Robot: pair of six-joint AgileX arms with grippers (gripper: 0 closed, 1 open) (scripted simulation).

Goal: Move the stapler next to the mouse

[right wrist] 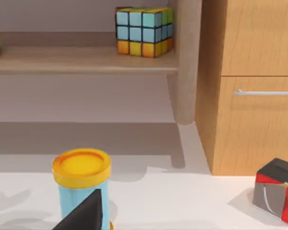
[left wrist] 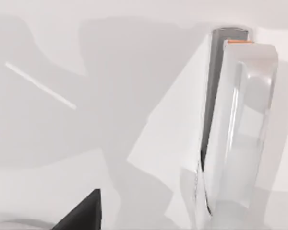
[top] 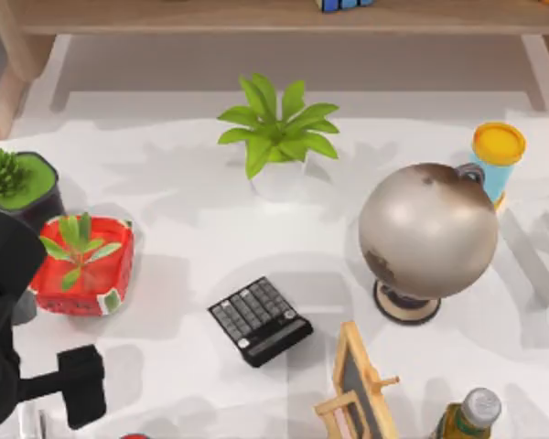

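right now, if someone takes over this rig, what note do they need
Left arm: over the table's near-left corner, its wrist camera looking down on a white and grey stapler lying on the table, not gripped. Right arm: parked, its wrist view facing a yellow-lidded tub and the shelf.
Done: nothing moved yet.
Left: grasp the stapler, find the mouse, set the stapler beside it.
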